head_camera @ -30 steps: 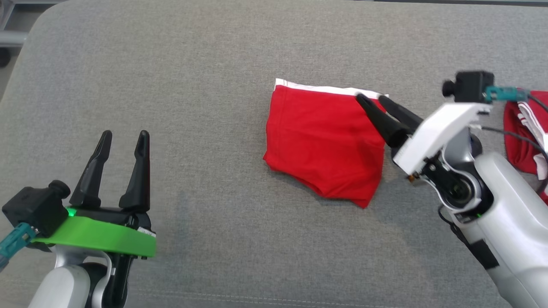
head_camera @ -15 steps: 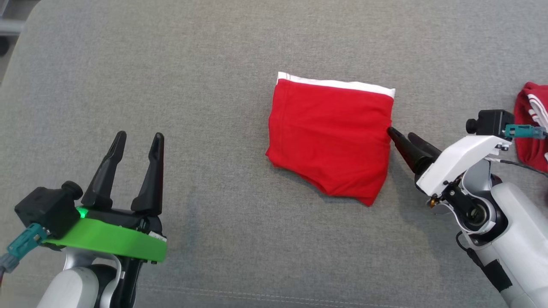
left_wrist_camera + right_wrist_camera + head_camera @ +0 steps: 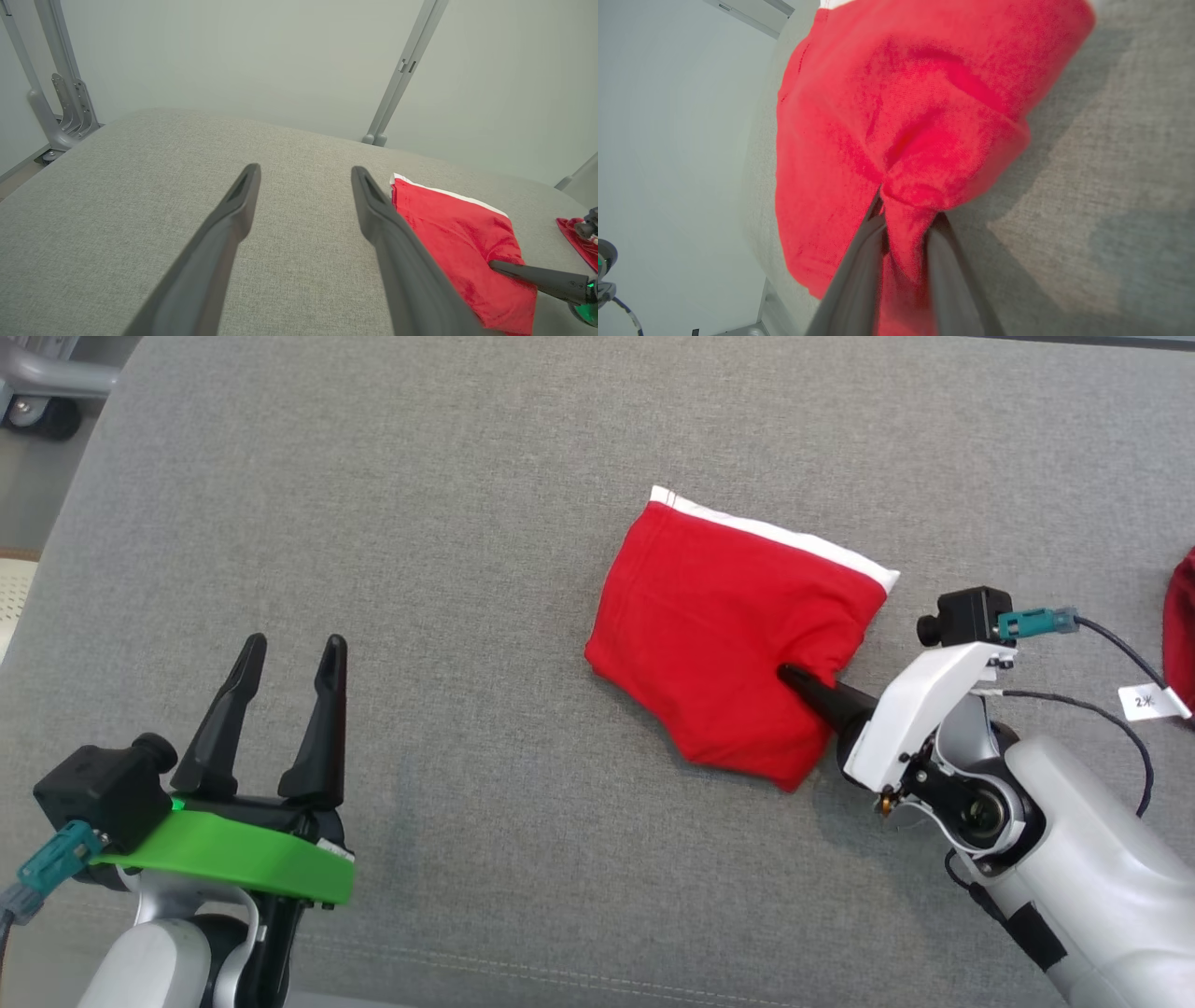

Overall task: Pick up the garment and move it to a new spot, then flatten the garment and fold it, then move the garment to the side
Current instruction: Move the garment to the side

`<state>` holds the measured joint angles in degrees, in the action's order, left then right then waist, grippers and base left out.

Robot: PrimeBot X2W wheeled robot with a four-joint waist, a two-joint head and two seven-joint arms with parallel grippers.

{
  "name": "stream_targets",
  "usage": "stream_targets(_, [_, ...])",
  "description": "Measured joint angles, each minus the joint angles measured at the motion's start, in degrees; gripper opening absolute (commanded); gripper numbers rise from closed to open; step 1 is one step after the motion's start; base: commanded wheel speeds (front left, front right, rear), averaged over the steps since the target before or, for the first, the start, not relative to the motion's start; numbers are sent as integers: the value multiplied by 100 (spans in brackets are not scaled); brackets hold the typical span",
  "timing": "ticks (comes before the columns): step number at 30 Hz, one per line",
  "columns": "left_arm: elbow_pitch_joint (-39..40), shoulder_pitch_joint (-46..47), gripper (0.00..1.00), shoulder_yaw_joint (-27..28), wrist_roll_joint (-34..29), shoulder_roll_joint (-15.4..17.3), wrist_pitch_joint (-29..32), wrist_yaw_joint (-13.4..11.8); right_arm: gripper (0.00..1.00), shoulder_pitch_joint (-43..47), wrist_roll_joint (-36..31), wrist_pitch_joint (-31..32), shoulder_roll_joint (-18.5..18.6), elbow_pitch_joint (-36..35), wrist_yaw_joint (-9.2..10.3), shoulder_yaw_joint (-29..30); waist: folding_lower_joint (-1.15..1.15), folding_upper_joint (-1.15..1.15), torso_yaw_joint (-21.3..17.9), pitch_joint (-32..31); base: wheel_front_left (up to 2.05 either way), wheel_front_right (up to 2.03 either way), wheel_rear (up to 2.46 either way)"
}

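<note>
The garment (image 3: pixel 728 625), red shorts with a white waistband, lies folded on the grey cushion (image 3: pixel 420 523), right of centre. My right gripper (image 3: pixel 794 677) comes in low from the right and is shut on the garment's right edge. In the right wrist view a bunch of the red cloth (image 3: pixel 901 116) is pinched between the two fingers of that gripper (image 3: pixel 908 210). My left gripper (image 3: pixel 294 644) hovers open at the lower left, well clear of the garment. The left wrist view shows this gripper (image 3: pixel 304 170) with nothing between its fingers and the garment (image 3: pixel 458 233) to its right.
Another red cloth with white stripes (image 3: pixel 1181 635) lies at the cushion's far right edge. Cables and a white tag (image 3: pixel 1148 700) hang by the right wrist. Grey metal frame legs (image 3: pixel 56 102) stand beyond the cushion's far left corner.
My right gripper came down from the waistband corner along the garment's right edge and closed on the cloth, bunching it. The camera shifted; the garment now sits slightly turned. The left gripper stayed open.
</note>
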<state>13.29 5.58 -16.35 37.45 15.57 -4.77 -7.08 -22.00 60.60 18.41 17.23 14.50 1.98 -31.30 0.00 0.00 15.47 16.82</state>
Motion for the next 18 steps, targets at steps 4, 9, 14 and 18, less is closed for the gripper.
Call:
stream_targets(4, [-59,-98,100,136,0,1,-16,0,0,-254,-2,207,227,-147,-115,-12,0,0,-105,-52,0,0,0])
stream_targets(9, [-123,-265,100,174,3,-1,-33,0,0,-526,-27,659,817,-358,-175,15,0,0,-307,-97,0,0,0])
stream_targets(14, [-75,-268,100,257,3,2,-33,0,0,-707,-70,1158,1489,-539,-158,148,0,0,-547,-109,0,0,0])
stream_targets(18, [-5,-268,100,300,3,8,-34,0,0,-837,-63,1411,1767,-722,-135,256,0,0,-691,-94,0,0,0])
